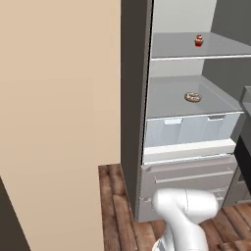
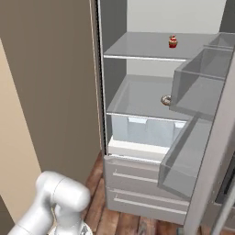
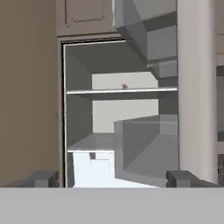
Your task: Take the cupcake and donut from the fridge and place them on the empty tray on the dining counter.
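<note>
The fridge stands open ahead of me. A tiny cupcake with a red wrapper sits on its upper shelf, also seen as cupcake and, far off, cupcake. One shelf lower lies the brown ring donut; the donut is half hidden behind a door bin in the right base view. My gripper is open, its fingertips wide apart with nothing between them, still well back from the fridge and facing its shelves. The tray and the dining counter are out of view.
The open fridge door hangs on the right, its grey bins jutting in front of the shelves. Below the donut shelf are a pale crisper drawer and steel drawers. A tan wall closes the left side above wooden floor.
</note>
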### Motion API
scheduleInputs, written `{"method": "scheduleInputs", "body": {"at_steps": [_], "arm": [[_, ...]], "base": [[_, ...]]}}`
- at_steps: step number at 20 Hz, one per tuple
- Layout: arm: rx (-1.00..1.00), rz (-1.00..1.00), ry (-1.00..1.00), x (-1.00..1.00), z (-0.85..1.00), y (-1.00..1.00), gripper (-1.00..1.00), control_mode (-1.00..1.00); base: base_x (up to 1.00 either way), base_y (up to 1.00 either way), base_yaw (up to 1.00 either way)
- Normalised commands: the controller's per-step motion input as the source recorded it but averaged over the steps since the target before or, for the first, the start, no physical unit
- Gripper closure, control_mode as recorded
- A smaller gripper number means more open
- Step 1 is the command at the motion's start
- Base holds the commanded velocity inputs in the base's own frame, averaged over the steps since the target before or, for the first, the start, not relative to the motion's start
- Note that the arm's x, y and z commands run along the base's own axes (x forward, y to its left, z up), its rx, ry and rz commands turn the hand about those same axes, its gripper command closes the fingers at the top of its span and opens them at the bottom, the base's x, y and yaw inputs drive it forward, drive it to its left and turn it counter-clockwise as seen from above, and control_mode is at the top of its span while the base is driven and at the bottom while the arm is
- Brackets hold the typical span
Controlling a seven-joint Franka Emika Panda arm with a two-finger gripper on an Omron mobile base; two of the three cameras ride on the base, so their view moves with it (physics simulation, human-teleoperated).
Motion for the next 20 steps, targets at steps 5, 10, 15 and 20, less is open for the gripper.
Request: {"method": "scheduleInputs", "body": {"at_steps": [5, 10, 15, 20], "arm": [[-0.15, 0.14, 0.00, 0.46, 0.05, 1.00, -1.00, -1.00], [-0.14, 0.08, 0.00, 0.72, 0.07, 1.00, -1.00, -1.00], [-0.13, 0.00, -0.07, 0.74, 0.01, 0.87, -1.00, -1.00], [-0.12, -0.11, -0.06, 0.60, 0.00, 0.55, -1.00, -1.00]], "base": [[0.00, 0.00, 0.00], [0.00, 0.00, 0.00], [0.00, 0.00, 0.00], [0.00, 0.00, 0.00]]}}
